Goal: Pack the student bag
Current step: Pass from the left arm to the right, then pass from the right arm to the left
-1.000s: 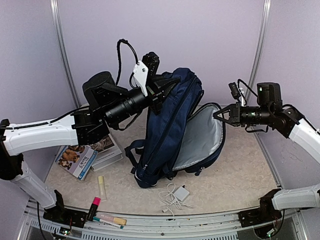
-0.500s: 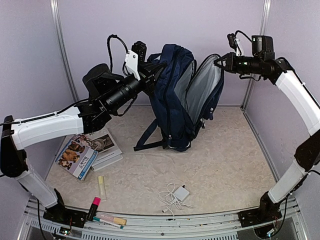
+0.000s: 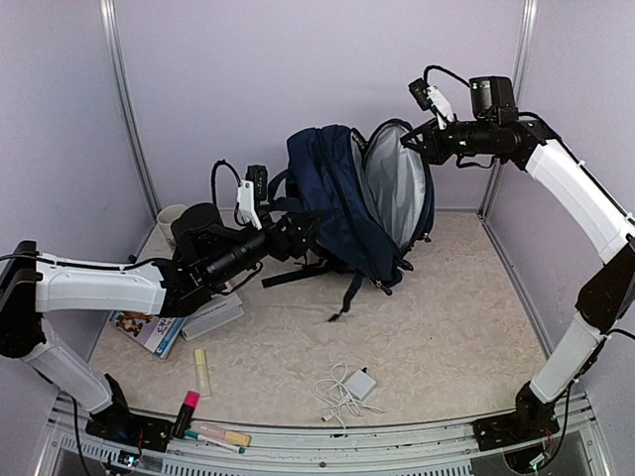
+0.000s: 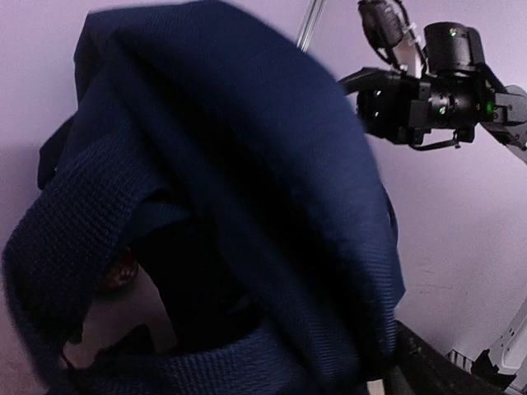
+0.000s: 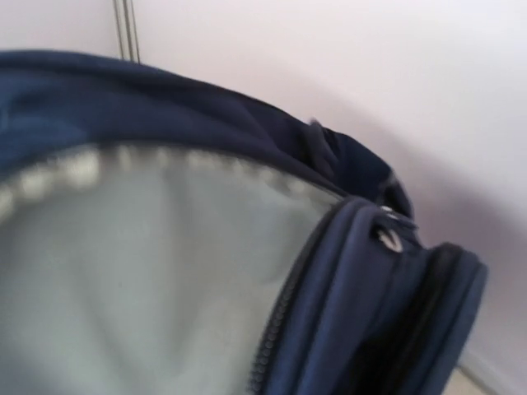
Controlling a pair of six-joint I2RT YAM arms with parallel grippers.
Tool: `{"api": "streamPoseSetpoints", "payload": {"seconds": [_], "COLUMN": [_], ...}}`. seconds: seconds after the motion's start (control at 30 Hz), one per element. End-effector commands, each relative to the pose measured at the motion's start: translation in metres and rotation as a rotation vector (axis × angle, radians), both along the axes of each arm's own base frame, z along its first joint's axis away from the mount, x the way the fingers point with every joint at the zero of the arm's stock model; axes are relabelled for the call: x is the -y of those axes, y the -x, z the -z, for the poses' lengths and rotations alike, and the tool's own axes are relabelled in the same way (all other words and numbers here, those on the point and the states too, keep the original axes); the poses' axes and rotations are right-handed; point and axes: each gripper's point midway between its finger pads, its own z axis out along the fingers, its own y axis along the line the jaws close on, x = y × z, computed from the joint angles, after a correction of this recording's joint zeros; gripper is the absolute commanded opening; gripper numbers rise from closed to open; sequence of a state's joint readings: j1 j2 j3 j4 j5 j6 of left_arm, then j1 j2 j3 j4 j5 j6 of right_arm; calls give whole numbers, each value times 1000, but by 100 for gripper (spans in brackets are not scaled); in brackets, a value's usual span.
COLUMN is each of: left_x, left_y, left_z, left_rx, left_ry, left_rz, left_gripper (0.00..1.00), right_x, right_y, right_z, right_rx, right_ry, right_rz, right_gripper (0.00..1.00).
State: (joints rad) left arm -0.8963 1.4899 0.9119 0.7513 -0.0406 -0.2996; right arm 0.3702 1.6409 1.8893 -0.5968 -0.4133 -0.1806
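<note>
worktop [image 3: 456, 327], seen from above: white cup [image 3: 169, 218] at 10 o'clock, stacked books [image 3: 154, 322] at 9, yellow highlighter [image 3: 201, 372] and pink-capped marker [image 3: 187, 405] at 7 to 8. left pincer [image 3: 294, 226] buried in the straps and fabric at the back of the student bag [image 3: 332, 193], jaws apart or together cannot be told; the bag stands tall at 12 o'clock by the rear wall, unzipped, grey lining showing. white charger with coiled cable [image 3: 359, 382] at 6 o'clock; right pincer [image 3: 412, 139] at 1 o'clock, raised, clamped on the top rim of the bag's open flap.
</note>
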Motion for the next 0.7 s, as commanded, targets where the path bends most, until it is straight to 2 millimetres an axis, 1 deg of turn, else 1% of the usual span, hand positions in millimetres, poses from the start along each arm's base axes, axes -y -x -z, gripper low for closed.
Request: {"api": "streamPoseSetpoints", "payload": {"seconds": [0.0, 0.07, 0.13, 0.17, 0.23, 0.33, 0.4, 0.47, 0.5, 0.53, 0.6, 0.63, 0.67], "left_x": [-29, -46, -66, -78, -102, -139, -159, -173, -177, -175, -157, -144, -129], "left_y": [7, 13, 18, 21, 27, 40, 47, 51, 52, 51, 49, 48, 48], "left_z": [13, 11, 7, 3, -5, -23, -35, -44, -47, -49, -46, -46, -41], "left_rx": [-129, -118, -105, -97, -83, -46, -19, 0, 6, 19, 50, 69, 84], "left_ry": [-1, -47, -85, -90, -95, -61, -32, -10, -5, -18, -93, -134, -189], "left_rz": [-58, -112, -178, -209, -267, -334, -370, -405, -419, -416, -364, -324, -271], "left_gripper": [99, 99, 99, 99, 99, 99, 98, 90, 86, 83, 80, 80, 80], "right_x": [-1, -9, -22, -29, -40, -55, -67, -83, -91, -98, -109, -110, -106], "right_y": [-1, -2, -1, -1, -1, 3, 12, 32, 44, 58, 80, 87, 93], "right_z": [-48, -37, -20, -7, 9, 20, 27, 35, 38, 41, 44, 48, 52], "right_rx": [285, 304, 320, 322, 332, 357, 381, 415, 436, 452, 518, 554, 581], "right_ry": [90, 143, 206, 246, 311, 371, 411, 439, 436, 424, 400, 403, 409], "right_rz": [10, -13, -47, -63, -83, -126, -180, -272, -320, -367, -414, -419, -411], "right_gripper": [0, 0, 0, 0, 0, 0, 0, 0, 0, 0, 0, 0, 0]}}
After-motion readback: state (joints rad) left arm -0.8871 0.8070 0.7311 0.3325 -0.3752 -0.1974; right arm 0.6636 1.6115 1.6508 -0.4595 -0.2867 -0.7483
